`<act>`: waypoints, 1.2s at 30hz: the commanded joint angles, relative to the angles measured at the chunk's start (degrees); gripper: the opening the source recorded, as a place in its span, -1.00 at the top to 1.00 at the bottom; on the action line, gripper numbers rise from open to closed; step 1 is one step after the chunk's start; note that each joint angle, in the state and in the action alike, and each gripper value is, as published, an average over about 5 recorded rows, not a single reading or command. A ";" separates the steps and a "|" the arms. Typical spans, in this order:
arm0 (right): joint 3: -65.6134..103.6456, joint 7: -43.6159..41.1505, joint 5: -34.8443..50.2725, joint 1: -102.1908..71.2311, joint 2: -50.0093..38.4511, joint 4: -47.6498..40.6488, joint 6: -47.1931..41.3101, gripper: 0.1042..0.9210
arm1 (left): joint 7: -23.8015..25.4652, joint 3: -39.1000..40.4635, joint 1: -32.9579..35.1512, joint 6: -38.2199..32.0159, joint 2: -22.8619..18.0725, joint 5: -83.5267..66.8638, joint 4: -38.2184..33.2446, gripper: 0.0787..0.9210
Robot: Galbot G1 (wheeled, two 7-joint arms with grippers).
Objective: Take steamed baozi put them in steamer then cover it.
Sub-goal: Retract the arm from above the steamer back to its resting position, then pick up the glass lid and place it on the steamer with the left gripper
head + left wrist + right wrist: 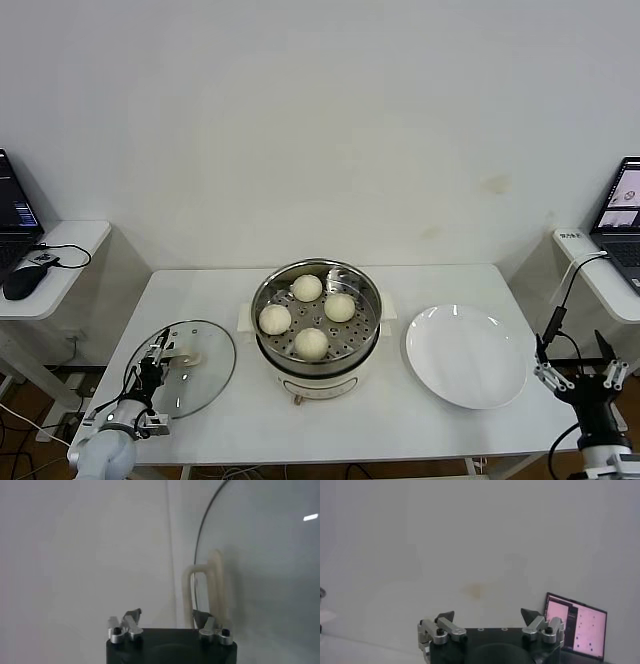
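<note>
Four buns sat in the steamer while the left gripper worked at the lid's handle.

The four smooth cream-white round baozi (307, 288) lay on the perforated tray of the shiny round stainless-steel steamer (265, 325) at the white table's (350, 425) centre. The round clear glass cover (205, 350) lay flat near the table's left edge; the left gripper (155, 372) sat over its cream-white bar handle (214, 587), fingers partly spread, grip unclear. The right gripper (578, 374) hung off the right edge, fingers spread wide, beside the flat round white plate (466, 355).
</note>
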 commanded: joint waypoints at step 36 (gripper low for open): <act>-4.72 -0.42 -4.17 1.09 -0.39 -1.65 2.40 -0.76 | 15.15 -2.66 10.00 19.15 11.78 -16.99 -44.10 0.85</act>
